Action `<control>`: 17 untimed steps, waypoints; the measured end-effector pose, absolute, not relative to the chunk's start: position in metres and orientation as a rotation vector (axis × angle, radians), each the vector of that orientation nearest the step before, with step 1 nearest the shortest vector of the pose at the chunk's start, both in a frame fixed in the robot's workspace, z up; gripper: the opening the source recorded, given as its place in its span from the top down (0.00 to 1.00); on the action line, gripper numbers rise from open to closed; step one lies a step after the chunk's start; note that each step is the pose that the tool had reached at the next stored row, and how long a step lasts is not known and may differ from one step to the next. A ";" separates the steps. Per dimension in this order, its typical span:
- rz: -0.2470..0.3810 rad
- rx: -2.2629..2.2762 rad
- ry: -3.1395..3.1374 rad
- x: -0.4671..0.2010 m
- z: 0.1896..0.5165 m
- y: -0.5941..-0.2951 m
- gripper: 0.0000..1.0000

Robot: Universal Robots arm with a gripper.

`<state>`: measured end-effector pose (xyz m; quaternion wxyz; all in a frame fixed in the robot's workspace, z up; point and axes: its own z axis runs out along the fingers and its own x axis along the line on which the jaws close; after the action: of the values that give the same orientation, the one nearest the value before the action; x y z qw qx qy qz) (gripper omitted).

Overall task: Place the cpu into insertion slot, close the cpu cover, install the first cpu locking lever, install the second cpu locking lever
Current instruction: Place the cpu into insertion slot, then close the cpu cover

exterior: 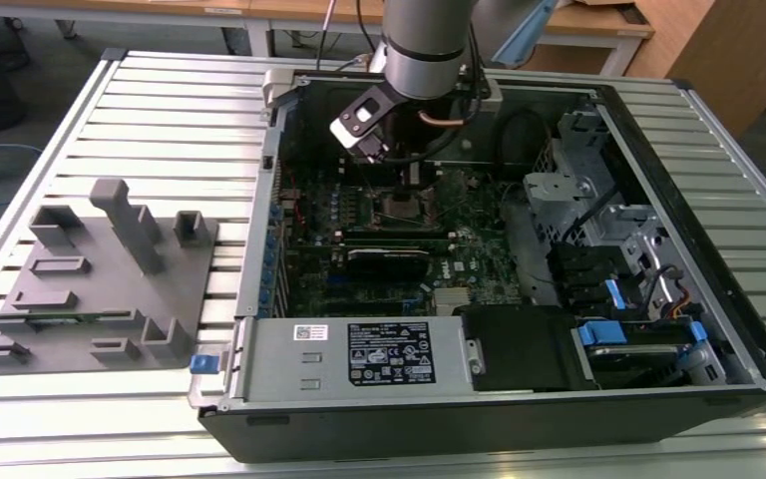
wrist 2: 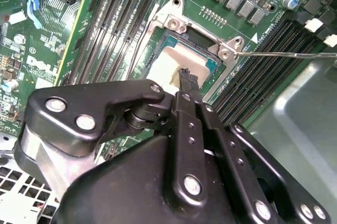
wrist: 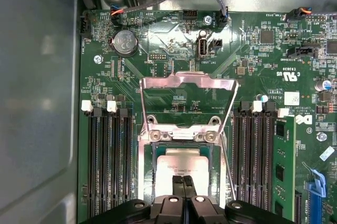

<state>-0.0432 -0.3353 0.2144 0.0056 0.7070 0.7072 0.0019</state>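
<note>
Counter (exterior: 157, 90) of metal slats carries an open computer case (exterior: 490, 419), lying on its side, and we see a gray molded fixture (exterior: 104, 289) beside it toward the exterior view's left. Arm (exterior: 430, 45) reaches down into the case over the green motherboard (wrist: 158, 39). Black memory slots (wrist: 108, 155) flank the socket on both sides in the first wrist view.

We mark the cpu cover (wrist: 187, 80) as open: the silvery frame is swung back off the socket on its hinge, with bare board showing through its window. The cpu (wrist: 181, 163) sits flat inside the socket, silver-tan top up, with the green edge of its own board around it; it also shows in the second wrist view (wrist 2: 168, 58).

The hand (wrist: 183, 179) has its two black fingers pressed together, no gap between them, with the tips right over the cpu's top. We cannot tell if they touch it. A thin wire lever (wrist 2: 284, 54) sticks out sideways from the socket corner, not latched.
</note>
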 end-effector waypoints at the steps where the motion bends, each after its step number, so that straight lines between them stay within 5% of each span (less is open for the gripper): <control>1: 0.006 2.213 2.214 -0.043 0.214 -0.335 0.89; 17: 0.006 2.213 2.214 -0.041 0.218 -0.335 0.89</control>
<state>-0.0410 -0.3353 0.2177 0.0056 0.7071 0.7071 0.0019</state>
